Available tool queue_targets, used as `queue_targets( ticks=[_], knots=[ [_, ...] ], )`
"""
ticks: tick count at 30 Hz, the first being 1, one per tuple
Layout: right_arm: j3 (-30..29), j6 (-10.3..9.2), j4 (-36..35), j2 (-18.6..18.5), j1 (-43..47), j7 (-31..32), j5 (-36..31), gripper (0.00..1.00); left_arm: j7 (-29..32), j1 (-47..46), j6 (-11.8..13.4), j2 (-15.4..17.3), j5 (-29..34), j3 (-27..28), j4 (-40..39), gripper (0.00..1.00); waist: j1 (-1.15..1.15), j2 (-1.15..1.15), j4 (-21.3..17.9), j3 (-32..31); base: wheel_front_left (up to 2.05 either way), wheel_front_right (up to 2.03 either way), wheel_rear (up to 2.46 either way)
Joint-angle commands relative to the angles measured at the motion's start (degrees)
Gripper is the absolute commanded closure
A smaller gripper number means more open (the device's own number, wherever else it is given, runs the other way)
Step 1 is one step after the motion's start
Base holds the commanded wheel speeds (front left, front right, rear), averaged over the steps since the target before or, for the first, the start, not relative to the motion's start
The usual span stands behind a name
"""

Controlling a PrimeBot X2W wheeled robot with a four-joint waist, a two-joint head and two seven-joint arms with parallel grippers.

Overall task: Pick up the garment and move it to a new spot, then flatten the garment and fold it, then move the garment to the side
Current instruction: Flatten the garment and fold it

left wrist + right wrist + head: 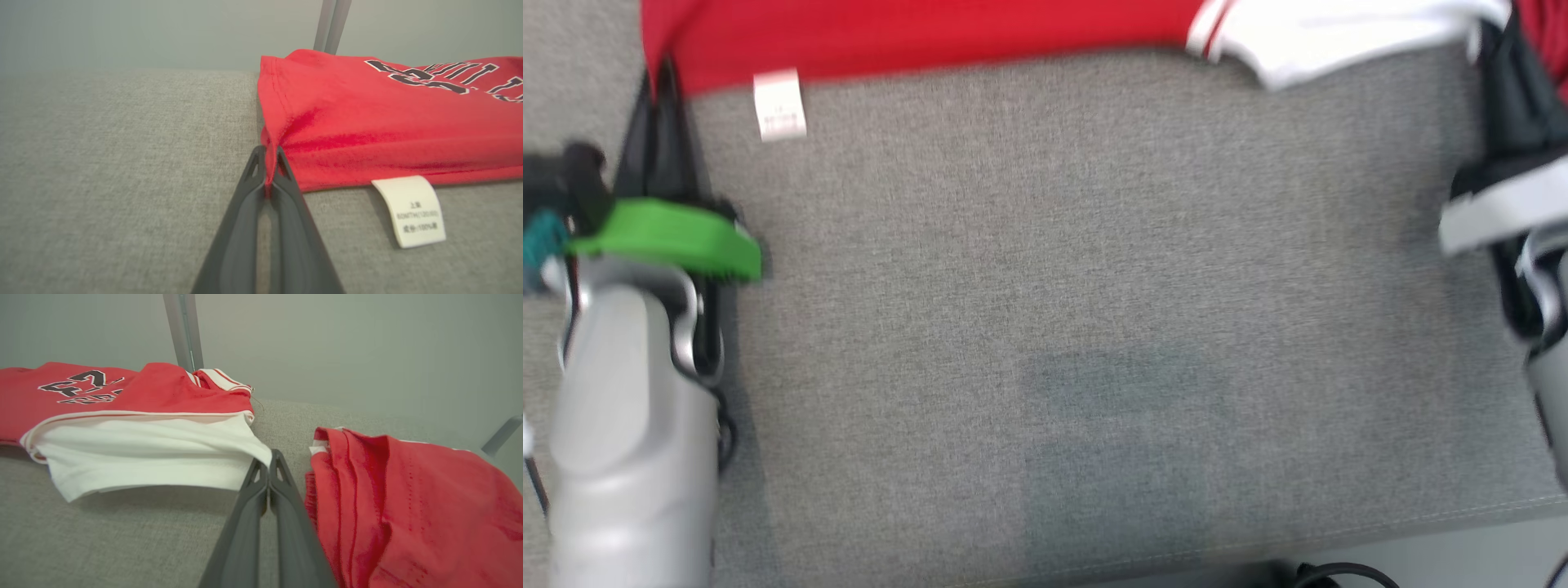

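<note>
Closest to the head camera is the pale forearm (629,457) of the left arm, with a green collar (670,241) at its wrist. Beyond it, the left end effector (268,154) is clamped on the near left corner of the red garment (388,118), and a pinch of hem shows between the two dark fingers. A white care label (416,210) hangs from that hem just beside the grip and lies on the grey fabric worktop (1045,327).

The right end effector (269,459) has its fingers together on the tip of the garment's white sleeve (143,457). I judge it clamped there, because the sleeve edge is raised and throws a shadow beneath. Just beside that grip lies a second red cloth (408,506), bunched up and apart from the sleeve.

The garment lies along the top edge of the head view, with its dark lettering face up and the wide near part of the worktop bare.

As I read it, the task is early to midway. Both near corners are held, so I take this as either the move to the new spot or the spreading flat. I can make out no finished fold, so the folding and the final move to the side are left.
</note>
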Motion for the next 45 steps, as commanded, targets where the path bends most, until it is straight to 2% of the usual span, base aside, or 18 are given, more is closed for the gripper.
queue_targets(
  ticks=[1, 6, 10, 17, 21, 26, 32, 38, 41, 45],
  knots=[
    [0.16, -0.15, 0.06, -0.35, 2.11, -0.17, 1.08, 1.00, 0.82, 6.94, -0.04, -1.12, -0.33, 0.79, 3.38, 1.00, 0.01, -0.01, 0.02, -9.48, 0.00, 0.00, 0.00],
    [1.60, -0.19, 2.68, -1.20, 13.53, -0.17, 5.31, 1.00, 0.90, 16.74, -0.75, -3.50, 0.10, 3.81, 4.32, 1.00, 0.01, -0.01, -0.39, -17.58, 0.00, 0.00, 0.00],
    [5.27, -0.20, 5.08, -1.93, 22.35, -0.16, 8.77, 1.00, 0.85, 24.09, -1.13, -4.63, 0.99, 5.22, 4.44, 1.00, 0.01, -0.01, -0.78, -24.23, 0.00, 0.00, 0.00],
    [9.31, -0.20, 7.95, -2.98, 31.92, -0.16, 11.01, 1.00, 0.63, 35.17, -1.19, -5.73, 0.30, 6.19, 3.98, 1.00, 0.01, -0.01, -0.29, -32.81, 0.00, 0.00, 0.00],
    [11.77, -0.20, 8.63, -3.73, 36.04, -0.16, 12.68, 1.00, 0.51, 40.06, -1.21, -5.89, -1.19, 5.48, 2.94, 1.00, 0.01, -0.01, 0.43, -35.05, 0.00, 0.00, 0.00],
    [15.05, -0.20, 9.15, -4.79, 39.72, -0.16, 14.22, 1.00, 0.45, 44.90, -1.22, -5.92, -4.69, 4.45, 1.60, 1.00, 0.01, -0.01, 1.19, -36.25, 0.00, 0.00, 0.00],
    [14.76, -0.18, 6.14, -4.95, 40.90, -0.17, 16.41, 1.00, 0.45, 47.16, -1.23, -5.93, -6.30, 2.92, -0.05, 1.00, 0.01, -0.01, 2.18, -35.96, 0.00, 0.00, 0.00],
    [9.97, -0.15, 0.62, -4.29, 36.88, -0.16, 15.53, 1.00, 0.44, 40.13, -1.27, -6.04, -6.37, 0.06, -5.46, 1.00, 0.01, -0.01, 4.61, -33.30, 0.00, 0.00, 0.00],
    [8.25, -0.15, 0.88, -3.65, 32.93, -0.17, 14.80, 1.00, 0.45, 36.13, -1.27, -6.03, -6.52, -0.88, -6.10, 1.00, 0.01, -0.01, 5.44, -31.04, 0.00, 0.00, 0.00],
    [8.86, -0.14, 2.60, -2.68, 26.41, -0.17, 13.24, 1.00, 0.45, 30.60, -1.27, -6.04, -5.66, -1.60, -3.96, 1.00, 0.01, -0.01, 6.04, -27.88, 0.00, 0.00, 0.00]
  ],
)
